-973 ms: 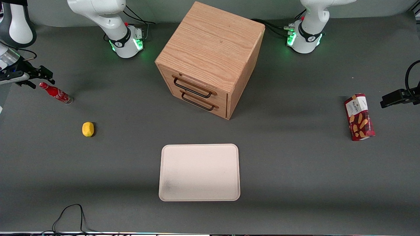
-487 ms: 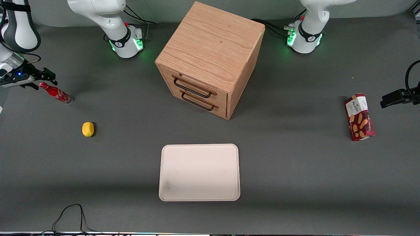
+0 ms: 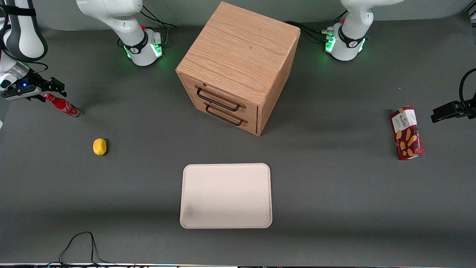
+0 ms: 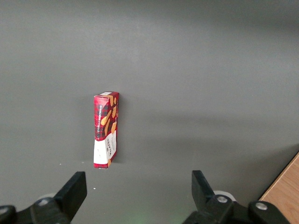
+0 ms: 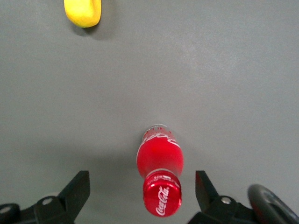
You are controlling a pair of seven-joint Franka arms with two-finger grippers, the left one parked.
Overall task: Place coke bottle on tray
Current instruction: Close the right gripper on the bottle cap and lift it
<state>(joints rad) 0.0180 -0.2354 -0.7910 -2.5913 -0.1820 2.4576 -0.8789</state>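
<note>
- Now the claw (image 5: 140, 189) hangs above the coke bottle (image 3: 63, 105) at the working arm's end of the grey surface (image 3: 334, 193). Its two fingers (image 5: 77, 189) stand wide apart, one on each side of the bottle, and do not touch it.
- Seen from the right wrist camera, the coke bottle (image 5: 160, 175) stands upright. The red cap carries white Coca-Cola script, the red body gets wider below the neck, and the base is clear.
- Seen from the front camera, the bottle is small and slim, and its cap is just beside the dark tips of the claw (image 3: 50, 88).
- A yellow lemon (image 3: 99, 146) lies on the surface near the bottle and nearer to the front camera. It is apart from the bottle.
- The tray (image 3: 226, 195) is flat, cream-white, with rounded corners and a faint grey smudge in one corner. It lies well apart from the bottle, in the middle of the surface and nearer to the front camera.
- A wooden cabinet (image 3: 238, 65) with two drawers stands farther from the front camera than the tray.
- A red snack box (image 3: 407, 133) lies toward the parked arm's end.
</note>
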